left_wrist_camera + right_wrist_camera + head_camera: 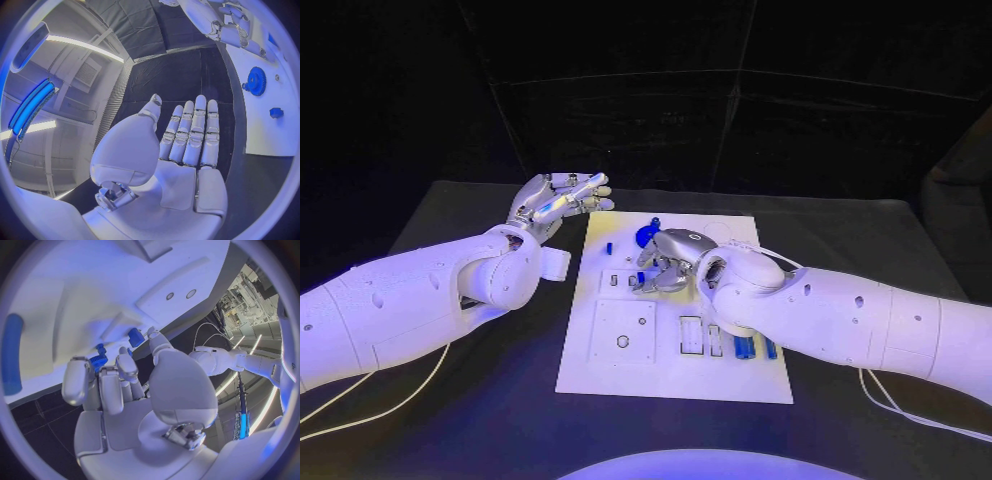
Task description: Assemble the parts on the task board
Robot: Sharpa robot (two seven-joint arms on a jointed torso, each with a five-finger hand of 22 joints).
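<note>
Task board [625, 355]: I see the white plate lying flat in the middle of the black table [459, 400], its long side running from 12 to 6 o'clock in the head view.

Left hand [557, 200]: it hovers off the board's far-left corner, at about 11 o'clock from the board's middle. In the left wrist view its fingers [190, 132] are stretched out side by side, the thumb set apart and the palm bare; it has hold of nothing.

Right hand [664, 268]: it sits over the upper middle of the board, fingers curled downward. In the right wrist view the fingertips [103, 382] bend in close to a small blue toothed part [98, 360]. I cannot tell whether they actually pinch it.

Blue gear [648, 236]: a round toothed piece on the board's far half, at about 11 o'clock from the right hand and just beside it. The left wrist view shows it as a disc [256, 81] on the white surface.

Small blue block [276, 113]: it lies on the board near the gear, apart from it.

Blue bars [743, 347]: a thick cylinder and a slim rod lying beside the slots at the board's near right, at about 5 o'clock from the right hand, partly hidden by the right arm.
</note>
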